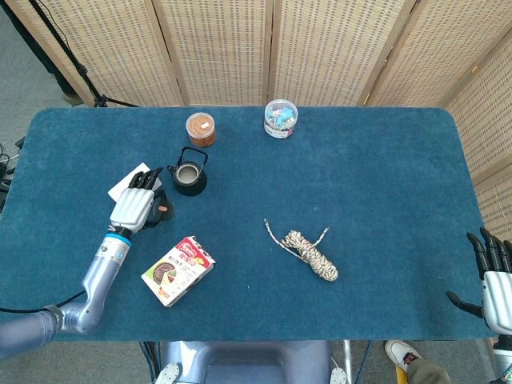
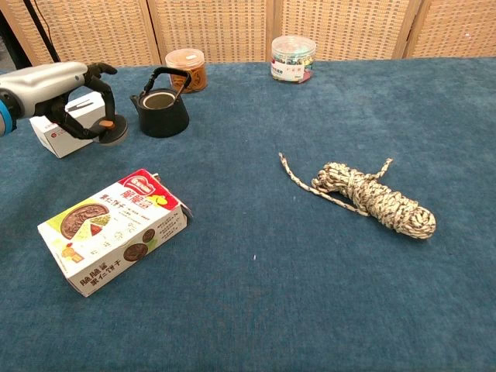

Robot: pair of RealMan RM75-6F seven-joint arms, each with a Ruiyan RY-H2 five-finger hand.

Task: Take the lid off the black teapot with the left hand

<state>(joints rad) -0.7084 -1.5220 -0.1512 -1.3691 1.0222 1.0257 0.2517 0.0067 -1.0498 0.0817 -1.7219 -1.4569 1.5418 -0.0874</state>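
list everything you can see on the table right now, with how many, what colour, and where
teapot: 1, black, open, far left part of the table
lid: 1, dark with brown knob, in the left hand, in front of the white box
white box: 1, white, far left
snack box: 1, red and cream, near left
brown jar: 1, far edge
clear tub: 1, colourful contents, far edge
rope: 1 bundle, beige speckled, centre-right
table: 1, blue cloth
left hand: holds lid
right hand: near right corner, fingers spread, holds nothing
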